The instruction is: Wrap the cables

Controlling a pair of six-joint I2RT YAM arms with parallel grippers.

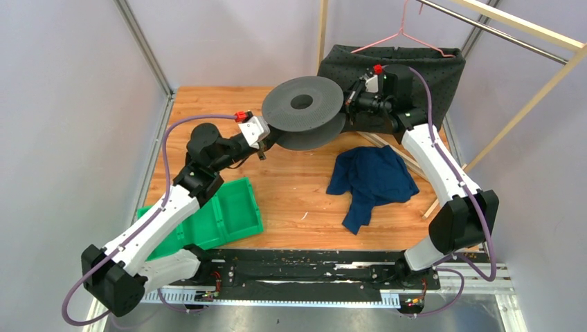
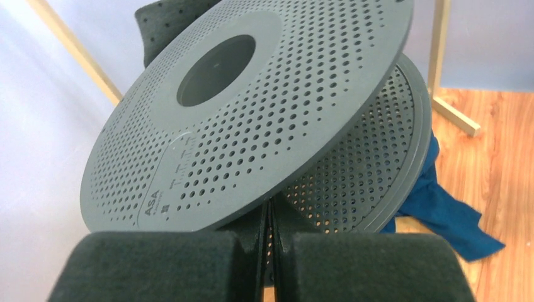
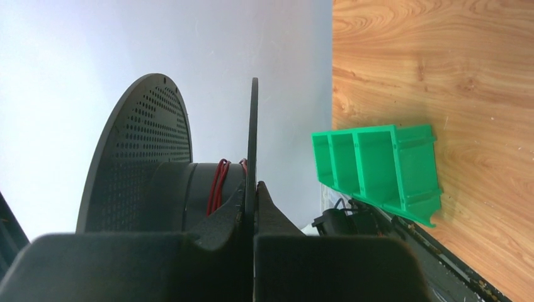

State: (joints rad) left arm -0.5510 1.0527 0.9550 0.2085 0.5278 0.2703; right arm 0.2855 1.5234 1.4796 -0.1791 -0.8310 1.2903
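Right wrist view: we see the right gripper [image 3: 254,189] clenched on a flange [image 3: 253,126] of the spool [image 3: 142,145], the red cables [image 3: 219,182] coiled round the hub [image 3: 182,189] just beside its fingers; the left gripper [image 2: 269,217] is shut between the spool's flanges.

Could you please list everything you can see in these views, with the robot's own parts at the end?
spool: one, dark grey, perforated flanges, held up over the far middle of the table
cable: a few turns, red, wound on the spool's core
bin: one, green, with compartments, near left of the table
cloth: one, dark blue, crumpled, right of centre on the table
fabric bag: one, dark with dots, far right corner
hanger: one, pink, above the fabric bag
rack: one, pale wood, right side
table: one, wooden
left gripper: one, shut between the spool's flanges
right gripper: one, shut on the spool's right rim
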